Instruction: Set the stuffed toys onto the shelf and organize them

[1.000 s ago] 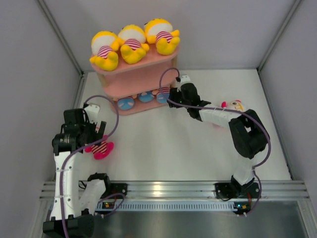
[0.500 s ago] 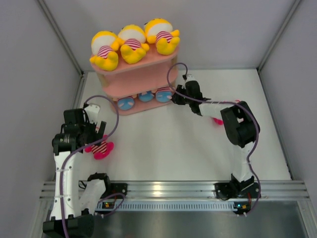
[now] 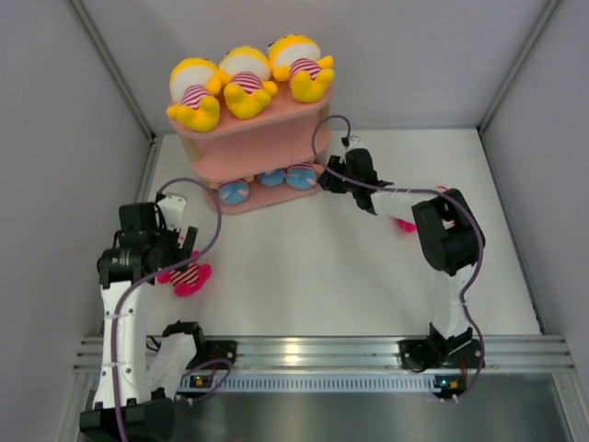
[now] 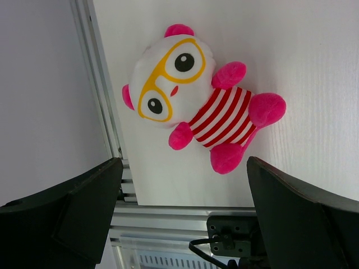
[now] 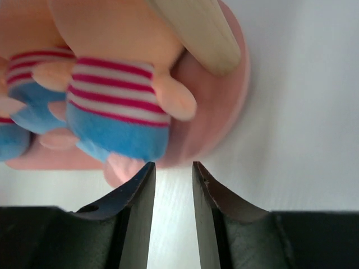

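My right hand point(image 5: 172, 168), nearly closed and empty, hovered at the shelf point(image 5: 221, 117) base by a blue-bottomed toy point(image 5: 118, 120); my left hand point(image 4: 184, 168) gaped wide over a pink toy point(image 4: 196, 101).

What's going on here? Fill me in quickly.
Plush toys are being loaded onto a pink three-tier shelf. Three yellow toys already sit on the top tier, and a row of blue-bottomed toys lies on the bottom one. The right gripper is at the bottom board beside the end toy, jaws narrowly apart with nothing between them. The left gripper hangs wide open over a pink-limbed toy lying face up on the table, not yet grasped.
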Available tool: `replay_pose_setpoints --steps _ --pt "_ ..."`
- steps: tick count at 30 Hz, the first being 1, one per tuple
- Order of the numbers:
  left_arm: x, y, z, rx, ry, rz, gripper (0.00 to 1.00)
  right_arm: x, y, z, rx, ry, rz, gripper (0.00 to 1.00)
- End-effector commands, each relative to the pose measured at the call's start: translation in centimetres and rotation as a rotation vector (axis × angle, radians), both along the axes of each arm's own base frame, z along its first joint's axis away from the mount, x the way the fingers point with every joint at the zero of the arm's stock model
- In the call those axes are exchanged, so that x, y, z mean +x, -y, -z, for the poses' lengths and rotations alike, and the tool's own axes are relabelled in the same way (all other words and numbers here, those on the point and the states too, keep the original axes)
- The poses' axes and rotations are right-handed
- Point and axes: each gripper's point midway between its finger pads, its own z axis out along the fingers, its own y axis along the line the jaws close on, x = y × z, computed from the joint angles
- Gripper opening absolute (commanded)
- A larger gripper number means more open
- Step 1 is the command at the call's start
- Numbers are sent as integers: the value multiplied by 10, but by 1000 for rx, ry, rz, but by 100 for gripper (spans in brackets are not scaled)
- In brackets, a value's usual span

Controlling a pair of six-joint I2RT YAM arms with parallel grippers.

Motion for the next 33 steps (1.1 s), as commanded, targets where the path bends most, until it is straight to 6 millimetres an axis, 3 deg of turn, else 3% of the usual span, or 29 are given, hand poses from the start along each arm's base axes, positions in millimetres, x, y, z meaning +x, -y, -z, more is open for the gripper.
replay_pose_setpoints --steps 1,3,4,8,10,12,15,20,27,33 --pt "-1 -1 0 11 5 2 99 -8 26 -49 -36 89 50 34" --pt "-1 0 1 8 4 3 99 -28 48 -42 -148 44 73 44" --pt "-2 0 1 8 4 3 99 -36 61 -63 -173 65 104 48" --pt "-2 4 3 -12 7 13 99 -76 142 -54 -438 -29 338 64" --pt "-2 6 2 -23 13 19 99 -95 167 -54 -506 -48 394 77" --pt "-2 7 3 -28 13 22 99 -114 190 -37 -559 -93 460 86" --pt "-4 7 7 -31 5 19 99 -130 213 -17 -541 -139 525 87" --pt "-12 -1 24 7 -46 -12 98 -140 234 -2 -457 -138 601 86" --pt "-16 0 34 0 -73 -11 99 -133 244 17 -450 -169 628 83" --pt "-14 -1 29 6 -62 -11 99 -133 247 11 -458 -160 633 82"
